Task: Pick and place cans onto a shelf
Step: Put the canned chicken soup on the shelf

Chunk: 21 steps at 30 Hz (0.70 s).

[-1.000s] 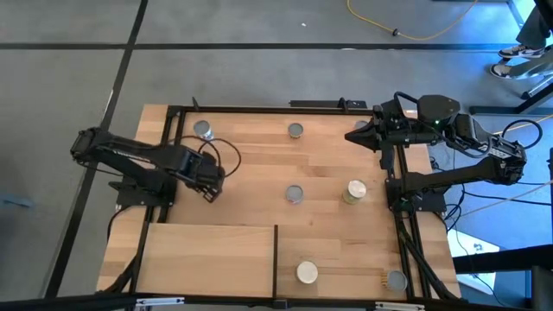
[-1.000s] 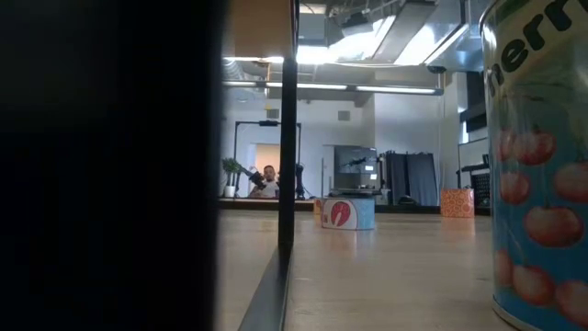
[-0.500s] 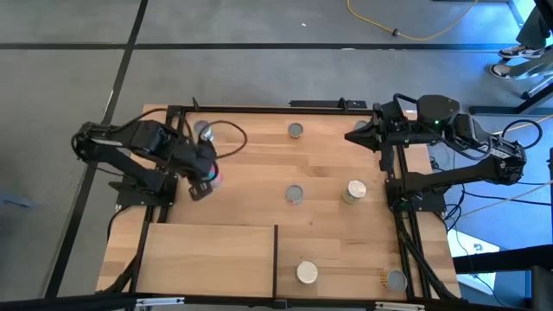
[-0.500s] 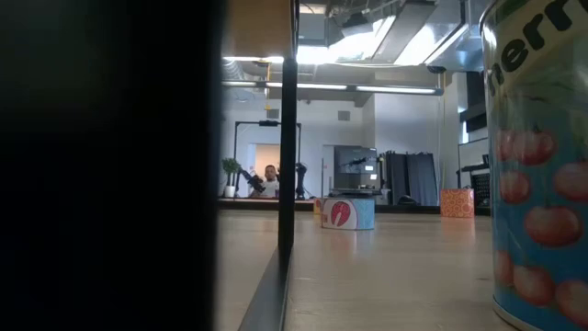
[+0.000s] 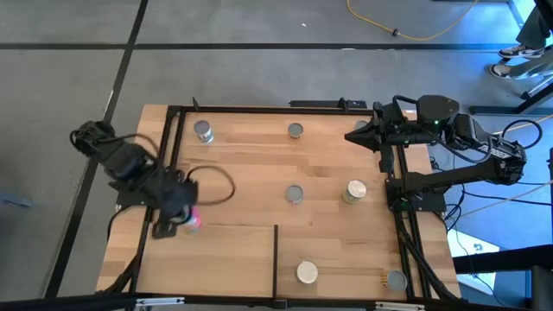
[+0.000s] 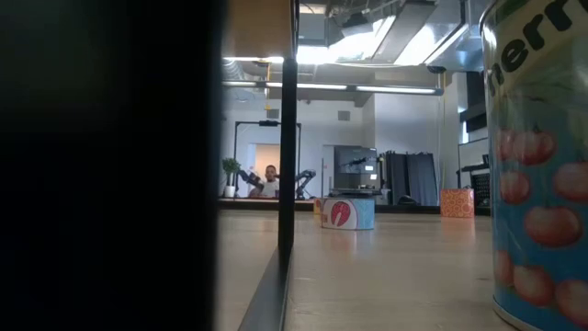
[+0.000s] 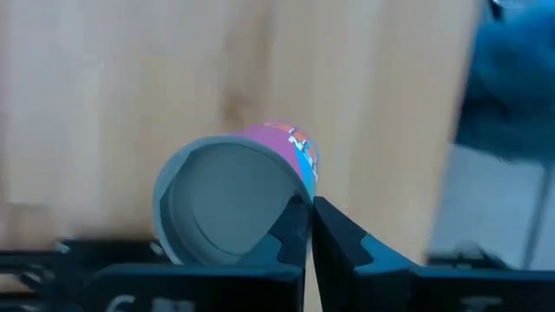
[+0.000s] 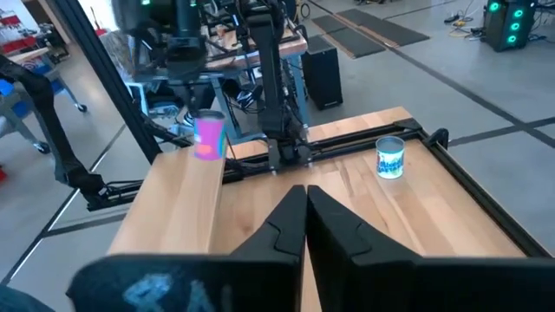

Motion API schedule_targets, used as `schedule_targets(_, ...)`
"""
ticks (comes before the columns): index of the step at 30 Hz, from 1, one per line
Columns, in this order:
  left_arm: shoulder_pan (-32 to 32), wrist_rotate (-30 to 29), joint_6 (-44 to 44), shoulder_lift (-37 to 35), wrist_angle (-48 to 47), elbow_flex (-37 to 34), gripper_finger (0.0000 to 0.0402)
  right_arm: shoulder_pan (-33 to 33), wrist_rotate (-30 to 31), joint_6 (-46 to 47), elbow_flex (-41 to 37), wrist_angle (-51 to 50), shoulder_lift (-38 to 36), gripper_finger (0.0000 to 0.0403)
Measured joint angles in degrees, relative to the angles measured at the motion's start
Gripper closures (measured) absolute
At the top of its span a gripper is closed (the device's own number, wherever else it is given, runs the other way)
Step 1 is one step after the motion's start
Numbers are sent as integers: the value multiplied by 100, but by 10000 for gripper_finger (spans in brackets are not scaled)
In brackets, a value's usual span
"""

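Holding a pink-labelled can (image 5: 190, 221) in my left claw (image 5: 179, 222), fingers pinched on its rim, above the far-left corner of the shelf (image 5: 216, 259); can not set down. Left wrist view: can's grey end (image 7: 227, 201) faces the camera, light wood behind it. Right wrist view: same can (image 8: 209, 136) hangs above the shelf's far edge.

My right claw (image 5: 363, 134) waits at the far-right corner of the surface (image 5: 251, 164), fingers pressed together, pinching nothing.

Cans on the surface: silver top far left (image 5: 203, 130), silver top far centre (image 5: 295, 130), silver top mid-surface (image 5: 295, 193), cream top with yellow-green side just right of it (image 5: 354, 191), white top near centre (image 5: 307, 273), grey top near right corner (image 5: 397, 280).
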Motion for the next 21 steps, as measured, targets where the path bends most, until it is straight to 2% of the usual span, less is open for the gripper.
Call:
schedule_targets(6, -1003, 150, -1761, 0, 280, 0, 401, 1, 2, -123, 0, 0, 0, 387)
schedule_targets(11, -1663, -74, -2905, 133, 1163, 0, 401, 0, 1, -364, 0, 1, 0, 387)
schedule_targets(14, -1956, -179, -3343, 355, 1522, 0, 401, 0, 0, -384, 0, 0, 0, 387)
schedule_targets(21, -2521, -356, -3779, 899, 1459, 0, 401, 1, 0, -384, 0, -20, 0, 387)
